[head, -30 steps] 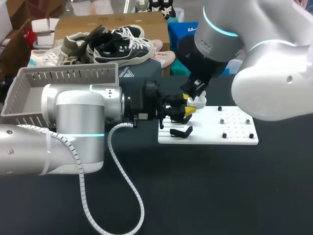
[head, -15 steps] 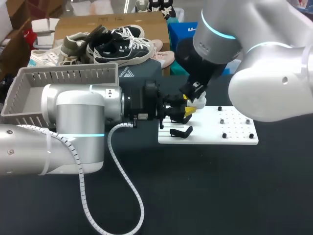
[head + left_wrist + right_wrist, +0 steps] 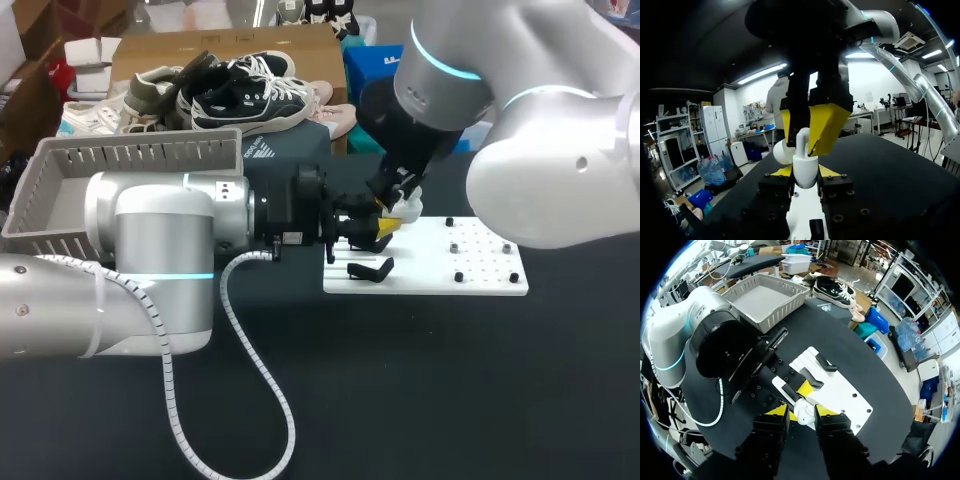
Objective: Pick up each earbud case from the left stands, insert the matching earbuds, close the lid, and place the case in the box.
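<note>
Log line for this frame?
stage: earbud insertion | left gripper: shut on open white earbud case at white stand board | right gripper: letting go of white earbud at case opening

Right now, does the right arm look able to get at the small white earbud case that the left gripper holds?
Probably yes. The right gripper, letting go of a white earbud, hangs directly above the small white earbud case between the left gripper's yellow tips; only that earbud stands between them.

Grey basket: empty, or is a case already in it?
Empty where visible: the right wrist view shows only bare grey floor inside the basket, nothing lying in it.
</note>
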You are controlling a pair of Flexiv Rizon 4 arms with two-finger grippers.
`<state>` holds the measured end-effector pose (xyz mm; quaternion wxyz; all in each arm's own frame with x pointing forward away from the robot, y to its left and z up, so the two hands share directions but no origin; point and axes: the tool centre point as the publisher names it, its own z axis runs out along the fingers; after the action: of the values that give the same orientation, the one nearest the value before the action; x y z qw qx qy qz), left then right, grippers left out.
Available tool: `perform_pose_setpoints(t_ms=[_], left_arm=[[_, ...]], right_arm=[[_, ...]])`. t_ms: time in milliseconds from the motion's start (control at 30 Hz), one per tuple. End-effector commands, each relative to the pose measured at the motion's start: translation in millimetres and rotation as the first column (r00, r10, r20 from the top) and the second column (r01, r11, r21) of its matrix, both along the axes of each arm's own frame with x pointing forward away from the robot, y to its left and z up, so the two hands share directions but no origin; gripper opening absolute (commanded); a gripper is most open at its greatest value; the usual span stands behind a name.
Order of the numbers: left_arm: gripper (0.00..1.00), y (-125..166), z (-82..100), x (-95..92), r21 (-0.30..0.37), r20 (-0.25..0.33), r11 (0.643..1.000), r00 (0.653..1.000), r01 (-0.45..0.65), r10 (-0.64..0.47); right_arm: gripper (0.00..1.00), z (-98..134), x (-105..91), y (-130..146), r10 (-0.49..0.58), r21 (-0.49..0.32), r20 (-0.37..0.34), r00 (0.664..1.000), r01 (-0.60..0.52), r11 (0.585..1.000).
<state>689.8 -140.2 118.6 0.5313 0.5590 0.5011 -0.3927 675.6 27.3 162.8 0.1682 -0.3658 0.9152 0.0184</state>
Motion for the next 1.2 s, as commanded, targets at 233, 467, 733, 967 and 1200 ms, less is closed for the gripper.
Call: perform_pose_setpoints(t_ms=[233,467,733,967,1200], left_arm=[[0.0,0.1,0.2,-0.5,-0.004,0.002,1.0,1.0,0.0,0.0],[0.0,0.1,0.2,-0.5,-0.004,0.002,1.0,1.0,0.0,0.0],[0.0,0.1,0.2,-0.5,-0.004,0.002,1.0,1.0,0.0,0.0],[0.0,0.1,0.2,-0.5,-0.004,0.002,1.0,1.0,0.0,0.0],[0.0,0.1,0.2,-0.5,-0.004,0.002,1.0,1.0,0.0,0.0]], right_arm=[[0.31,-2.0,0.0,2.0,0.002,-0.003,0.0,1.0,-0.002,1.0],[0.31,-2.2,0.1,3.6,0.004,-0.005,-0.004,1.0,-0.004,1.0],[0.35,-1.2,-1.2,4.8,0.006,-0.006,-0.001,1.0,-0.006,1.0],[0.35,-1.3,0.1,5.5,0.005,-0.01,-0.004,1.0,-0.005,1.0],[0.38,-0.8,-0.4,6.9,0.009,-0.008,-0.004,1.0,-0.009,1.0]])
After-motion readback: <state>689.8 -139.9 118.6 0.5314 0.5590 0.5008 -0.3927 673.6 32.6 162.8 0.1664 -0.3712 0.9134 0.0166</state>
